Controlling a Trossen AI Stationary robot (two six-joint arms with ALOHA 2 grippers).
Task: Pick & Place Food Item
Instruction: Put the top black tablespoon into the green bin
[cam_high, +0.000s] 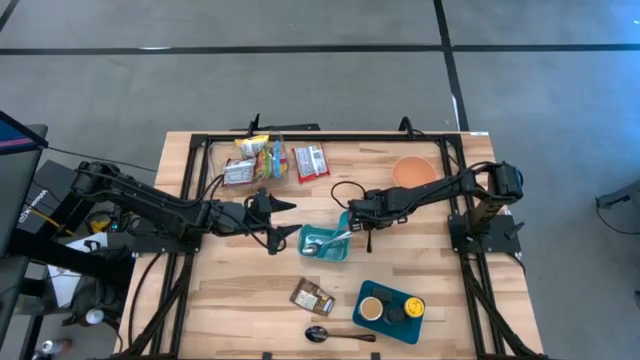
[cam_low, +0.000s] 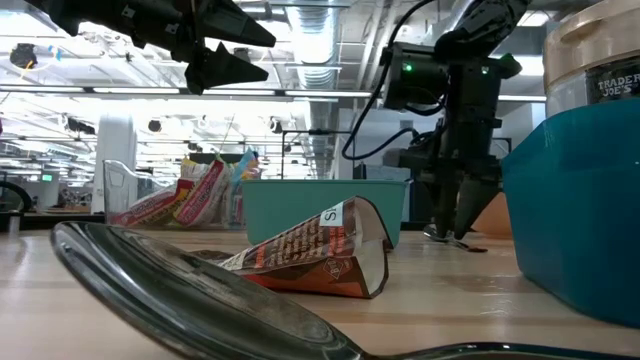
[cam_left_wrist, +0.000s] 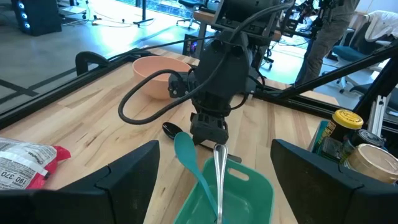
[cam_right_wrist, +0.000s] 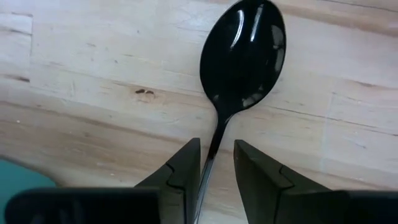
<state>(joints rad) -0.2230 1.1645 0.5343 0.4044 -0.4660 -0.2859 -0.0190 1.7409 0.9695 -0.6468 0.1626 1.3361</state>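
Spoon bowl (cam_right_wrist: 244, 53) fills the right wrist view — the right end effector (cam_right_wrist: 216, 171) is part open around its black handle, beside the teal tray (cam_high: 326, 243) mid-surface. Stiff, light, slippery: grip mid-handle. Left end effector (cam_high: 280, 222) hangs wide — empty.

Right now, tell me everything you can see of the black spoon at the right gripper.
The black spoon is glossy, like plastic, with an oval bowl and a thin handle. It lies on the wooden table, bowl facing up. Its handle runs between the fingers of the right gripper, which is not yet closed on it. It sits beside the teal container, between it and the orange bowl.
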